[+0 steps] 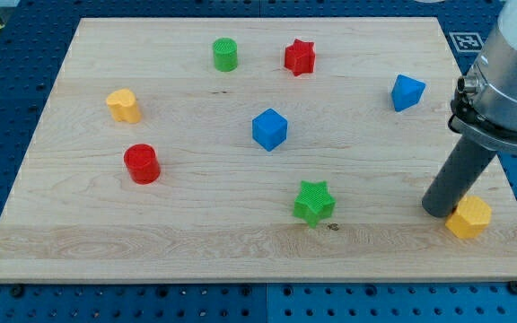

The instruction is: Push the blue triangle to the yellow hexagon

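The blue triangle [407, 91] lies near the board's right edge, toward the view's top. The yellow hexagon [469, 217] sits at the bottom right corner of the board. My tip [437, 212] rests on the board right beside the yellow hexagon, on its left, touching or nearly touching it. The tip is well below the blue triangle, about a third of the board's depth away. The dark rod rises up and to the right from the tip to the grey arm.
On the wooden board [196, 242] lie a blue cube [269, 129] at the centre, a green star [313, 202], a red star [300, 57], a green cylinder [225, 55], a red cylinder [141, 164] and a yellow block [124, 106] at the left.
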Robot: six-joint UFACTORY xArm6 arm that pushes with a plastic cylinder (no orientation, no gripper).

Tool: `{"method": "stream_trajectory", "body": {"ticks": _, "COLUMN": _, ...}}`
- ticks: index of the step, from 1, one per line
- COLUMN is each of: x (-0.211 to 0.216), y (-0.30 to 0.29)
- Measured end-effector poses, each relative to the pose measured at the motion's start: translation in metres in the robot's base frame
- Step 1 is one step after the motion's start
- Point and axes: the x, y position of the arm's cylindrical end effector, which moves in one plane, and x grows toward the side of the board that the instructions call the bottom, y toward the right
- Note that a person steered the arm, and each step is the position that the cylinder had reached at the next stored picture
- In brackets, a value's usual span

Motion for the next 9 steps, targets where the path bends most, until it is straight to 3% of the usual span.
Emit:
{"method": "stream_trajectory", "body": {"ticks": 2, "x": 0.005, "y": 0.006}}
{"method": "stream_trajectory", "body": {"ticks": 3, "x": -0.021, "y": -0.010}}
{"method": "stream_trajectory", "body": {"ticks": 5, "x": -0.136, "y": -0.039}}
{"method": "stream_trajectory", "body": {"ticks": 6, "x": -0.154, "y": -0.015}}
{"method": "stream_trajectory", "body": {"ticks": 9, "x": -0.155, "y": 0.031}}
